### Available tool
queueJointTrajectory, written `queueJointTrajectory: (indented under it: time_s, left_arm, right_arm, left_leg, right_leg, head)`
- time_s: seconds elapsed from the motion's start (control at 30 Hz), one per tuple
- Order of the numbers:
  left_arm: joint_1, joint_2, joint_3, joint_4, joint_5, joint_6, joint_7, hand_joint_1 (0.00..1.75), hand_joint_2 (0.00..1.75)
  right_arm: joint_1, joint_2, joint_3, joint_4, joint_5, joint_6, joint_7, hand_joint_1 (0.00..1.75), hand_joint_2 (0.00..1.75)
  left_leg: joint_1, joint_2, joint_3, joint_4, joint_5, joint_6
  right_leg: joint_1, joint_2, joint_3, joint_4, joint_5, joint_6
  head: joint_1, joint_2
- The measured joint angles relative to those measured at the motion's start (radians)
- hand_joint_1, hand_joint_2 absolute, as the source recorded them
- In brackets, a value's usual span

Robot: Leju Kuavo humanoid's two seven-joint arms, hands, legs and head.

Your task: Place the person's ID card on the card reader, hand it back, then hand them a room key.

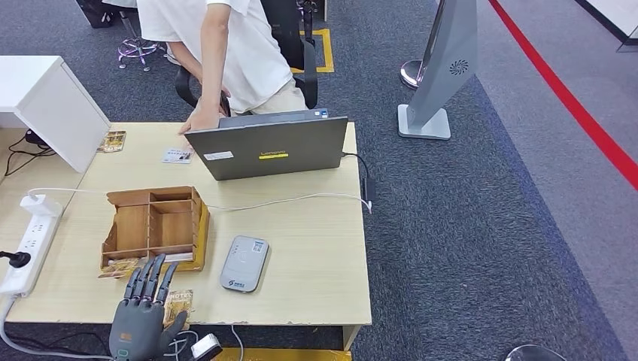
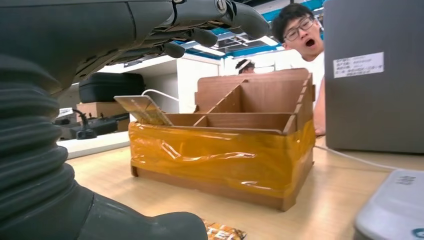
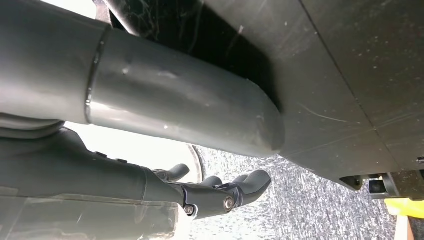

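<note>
The left hand [image 1: 143, 312] is seen at the near table edge, fingers spread, nothing held. The ID card [image 1: 177, 156] lies at 12 o'clock, beside the person's hand [image 1: 200, 120]; judged thin, stiff, light, slippery, best pinched by an edge. The right hand [image 3: 220, 192] hangs empty, fingers loosely curled.

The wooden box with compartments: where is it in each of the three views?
Head view: wooden box lies on the table's left half, beyond the left hand, left of the grey card reader.
Left wrist view: centre, its front wrapped in orange tape.
Right wrist view: not in it.
Shared landmark: the card reader.
</note>
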Motion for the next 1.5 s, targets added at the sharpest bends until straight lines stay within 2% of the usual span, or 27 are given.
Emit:
queueJointTrajectory:
  time_s: [0.13,0.37,0.57,0.97,1.2,1.5]
  left_arm:
    - [-0.016,-0.026,0.06,0.028,-0.044,0.0,-0.033,0.0,1.75]
    - [-0.053,-0.085,0.235,0.046,-0.105,0.0,-0.142,0.0,1.75]
    - [-0.065,-0.11,0.332,0.046,-0.111,0.0,-0.166,0.0,1.75]
    - [-0.076,-0.126,0.39,0.043,-0.118,0.001,-0.172,0.0,1.75]
    - [-0.114,-0.126,0.451,0.036,-0.131,0.001,-0.181,0.0,1.75]
    - [-0.163,-0.129,0.467,0.036,-0.137,0.001,-0.2,0.0,1.75]
  right_arm:
    - [-0.001,0.0,0.019,0.0,0.0,0.012,0.004,0.0,0.0]
    - [-0.007,0.0,0.061,0.0,0.0,0.029,0.001,0.0,0.0]
    - [-0.017,0.0,0.079,0.0,0.0,0.055,0.013,0.0,0.0]
    - [-0.022,0.0,0.086,0.0,0.0,0.059,0.015,0.0,0.0]
    - [-0.024,0.0,0.105,0.0,0.0,0.077,0.005,0.0,0.0]
    - [-0.028,0.0,0.121,0.0,0.0,0.081,0.005,0.0,0.0]
  left_leg:
    - [0.0,0.0,0.0,0.0,0.0,0.0]
    - [0.0,0.0,0.0,0.0,0.0,0.0]
    - [0.0,0.0,0.0,0.0,0.0,0.0]
    - [0.0,0.0,0.0,0.0,0.0,0.0]
    - [0.0,0.0,0.0,0.0,0.0,0.0]
    - [0.0,0.0,0.0,0.0,0.0,0.0]
  right_leg:
    - [0.0,0.0,0.0,0.0,0.0,0.0]
    - [0.0,0.0,0.0,0.0,0.0,0.0]
    - [0.0,0.0,0.0,0.0,0.0,0.0]
    - [0.0,0.0,0.0,0.0,0.0,0.0]
    - [0.0,0.0,0.0,0.0,0.0,0.0]
    - [0.0,0.0,0.0,0.0,0.0,0.0]
  head:
    - [0.0,0.0]
    - [0.0,0.0]
    - [0.0,0.0]
    - [0.0,0.0]
    - [0.0,0.0]
    - [0.0,0.0]
